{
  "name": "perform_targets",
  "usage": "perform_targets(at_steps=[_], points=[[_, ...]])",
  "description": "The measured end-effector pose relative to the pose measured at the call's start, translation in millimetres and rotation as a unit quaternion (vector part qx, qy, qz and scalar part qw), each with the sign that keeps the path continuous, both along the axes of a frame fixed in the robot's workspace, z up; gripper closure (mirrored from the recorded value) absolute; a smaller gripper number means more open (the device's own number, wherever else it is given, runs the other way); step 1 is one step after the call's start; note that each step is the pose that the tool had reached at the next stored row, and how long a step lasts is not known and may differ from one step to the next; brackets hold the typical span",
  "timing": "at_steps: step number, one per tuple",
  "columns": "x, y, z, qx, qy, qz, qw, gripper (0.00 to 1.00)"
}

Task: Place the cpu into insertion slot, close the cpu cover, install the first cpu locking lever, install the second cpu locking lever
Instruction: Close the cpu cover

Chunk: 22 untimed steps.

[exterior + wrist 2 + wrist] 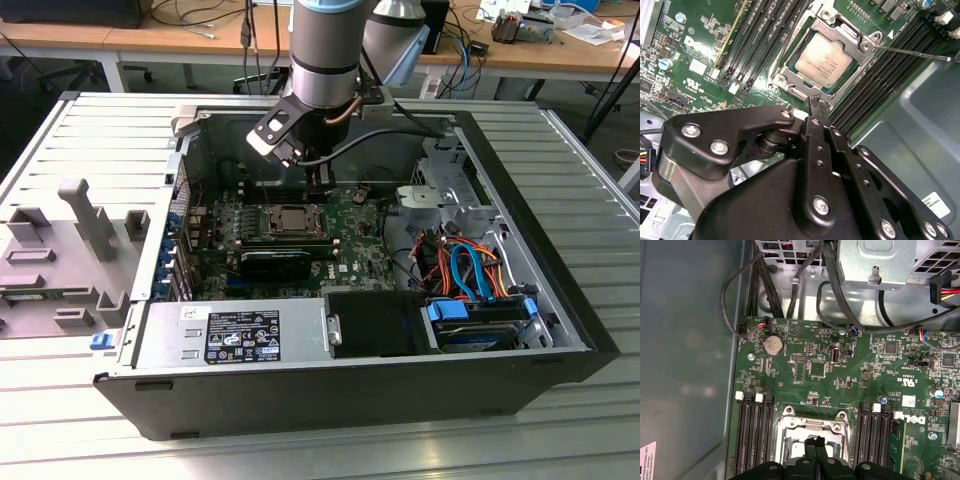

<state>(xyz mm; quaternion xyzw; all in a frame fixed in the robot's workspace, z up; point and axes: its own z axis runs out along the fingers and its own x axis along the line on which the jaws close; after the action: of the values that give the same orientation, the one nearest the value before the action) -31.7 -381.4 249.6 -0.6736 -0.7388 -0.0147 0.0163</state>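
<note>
The cpu [826,59] lies flat in the insertion slot [290,220] of the green motherboard [840,370], its silver-grey top showing through the window of the cpu cover [860,37]. The cover lies down over the chip. A thin metal locking lever [912,53] sticks out sideways from one corner of the socket, over the black memory slots [880,85]. My gripper [818,103] hovers just above the socket's edge, fingers pressed together with nothing seen between them. In the first wrist view the gripper [814,442] tips overlap the socket frame [790,425].
The motherboard sits deep in an open computer case [560,330] with tall walls. A power supply [235,335] and a drive with orange and blue cables [475,320] line the near side. A grey fixture [70,250] stands on the exterior view's left.
</note>
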Motion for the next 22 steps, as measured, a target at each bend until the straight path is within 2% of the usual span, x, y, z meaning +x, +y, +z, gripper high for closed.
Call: perform_targets(at_steps=[22], points=[[-8.7,0.0,-0.4,0.0,0.0,0.0,1.0,0.89]])
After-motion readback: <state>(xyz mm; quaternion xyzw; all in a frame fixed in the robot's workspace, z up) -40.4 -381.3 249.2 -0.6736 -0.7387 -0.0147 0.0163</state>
